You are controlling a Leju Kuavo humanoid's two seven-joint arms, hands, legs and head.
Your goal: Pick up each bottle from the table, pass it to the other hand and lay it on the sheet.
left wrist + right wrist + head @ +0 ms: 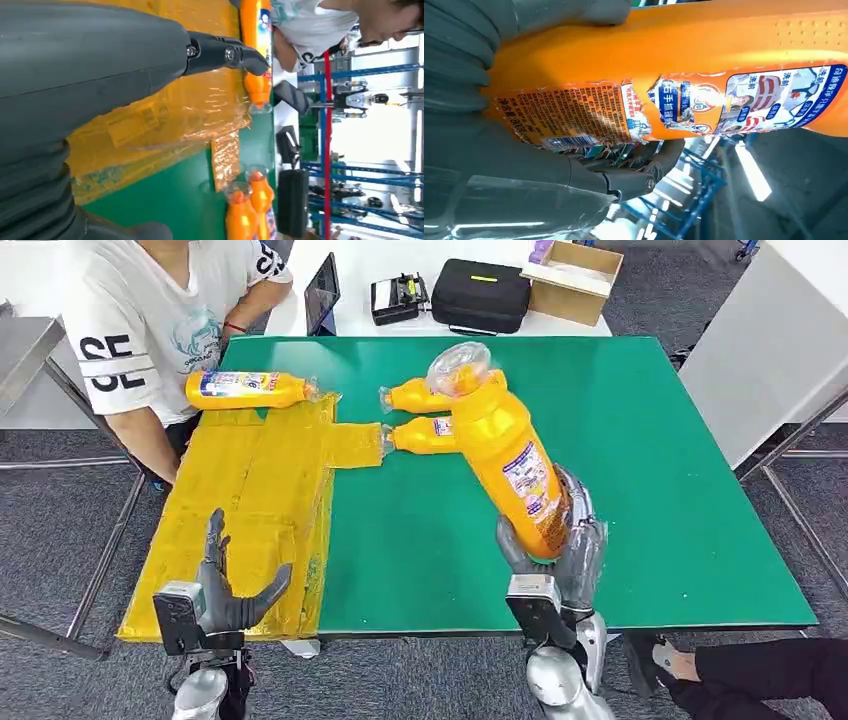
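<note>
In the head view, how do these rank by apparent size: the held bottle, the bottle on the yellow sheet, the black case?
1. Held bottle, though nearness to the camera enlarges it.
2. Bottle on the yellow sheet and black case: they look alike, so unranked.

Head view high above green table (640, 490); both wrist views close, sideways; yellow sheet (250, 500) in head and left wrist views only.

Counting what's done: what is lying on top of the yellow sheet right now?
One orange bottle lies on its side at the far end of the yellow sheet. The left hand hovers open over the near end, hiding a patch there.
</note>
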